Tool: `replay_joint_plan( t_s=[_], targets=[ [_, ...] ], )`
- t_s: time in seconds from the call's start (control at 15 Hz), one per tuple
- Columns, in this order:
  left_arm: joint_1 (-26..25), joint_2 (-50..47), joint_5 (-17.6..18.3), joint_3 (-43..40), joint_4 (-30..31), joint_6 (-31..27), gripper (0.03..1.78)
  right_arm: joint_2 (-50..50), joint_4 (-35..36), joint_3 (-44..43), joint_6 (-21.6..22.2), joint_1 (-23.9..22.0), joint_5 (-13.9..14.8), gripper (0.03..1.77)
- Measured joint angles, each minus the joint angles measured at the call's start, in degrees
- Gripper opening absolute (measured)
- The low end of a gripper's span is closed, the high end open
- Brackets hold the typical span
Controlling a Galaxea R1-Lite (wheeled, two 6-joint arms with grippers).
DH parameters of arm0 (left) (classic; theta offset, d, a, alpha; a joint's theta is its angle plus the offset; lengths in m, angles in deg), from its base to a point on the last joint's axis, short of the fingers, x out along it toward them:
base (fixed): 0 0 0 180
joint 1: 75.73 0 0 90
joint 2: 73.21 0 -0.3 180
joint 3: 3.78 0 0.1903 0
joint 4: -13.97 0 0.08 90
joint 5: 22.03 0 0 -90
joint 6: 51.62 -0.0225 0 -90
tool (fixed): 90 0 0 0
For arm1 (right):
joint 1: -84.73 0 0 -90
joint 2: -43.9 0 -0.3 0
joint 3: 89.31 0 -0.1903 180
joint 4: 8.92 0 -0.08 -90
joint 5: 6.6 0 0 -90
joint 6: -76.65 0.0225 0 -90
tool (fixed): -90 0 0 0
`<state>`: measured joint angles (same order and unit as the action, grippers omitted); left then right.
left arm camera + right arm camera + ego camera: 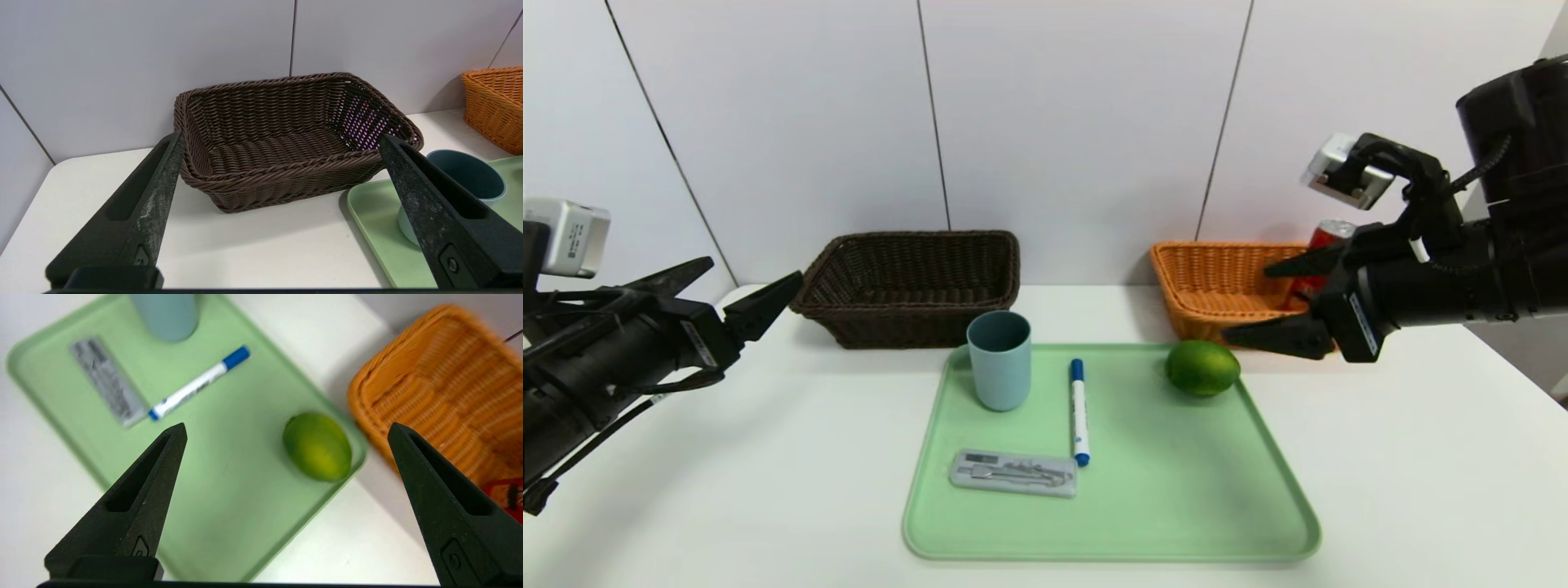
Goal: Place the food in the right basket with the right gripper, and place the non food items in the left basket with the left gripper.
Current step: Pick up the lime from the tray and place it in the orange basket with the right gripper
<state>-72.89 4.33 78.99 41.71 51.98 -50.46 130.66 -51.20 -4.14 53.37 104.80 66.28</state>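
The right gripper (pixel 1262 300) hangs wide and empty just above the tray's (pixel 1111 523) far right corner, over the lime (pixel 1202 367) on it. Behind it the can (pixel 1319 261) stands in the orange basket (pixel 1217 286). The left gripper (pixel 747 287), also wide and empty, hovers left of the tray, facing the brown basket (pixel 911 286). Cup (pixel 999 359), marker (pixel 1079 411) and case (pixel 1014 473) lie on the tray.

The setting was a robot test station: a bare white table (pixel 1421 457) stood against plain white wall panels (pixel 1078 114).
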Motion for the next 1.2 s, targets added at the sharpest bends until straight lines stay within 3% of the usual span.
replay_joint_plan(
  t_s=[0.27,0.53,1.2],
  targets=[
    [0.13,1.16,0.02,0.69,0.05,0.13,1.69,3.38,-14.3,-5.57,-2.01,0.29,-0.22,1.69],
    [0.57,1.44,0.09,1.33,0.02,0.05,1.69,7.69,-20.25,-8.55,-4.41,0.27,-0.2,1.7],
    [1.69,1.46,0.0,1.24,0.06,0.05,1.69,21.67,-19.98,-15.12,-4.77,-0.11,0.48,1.7]
  ],
)
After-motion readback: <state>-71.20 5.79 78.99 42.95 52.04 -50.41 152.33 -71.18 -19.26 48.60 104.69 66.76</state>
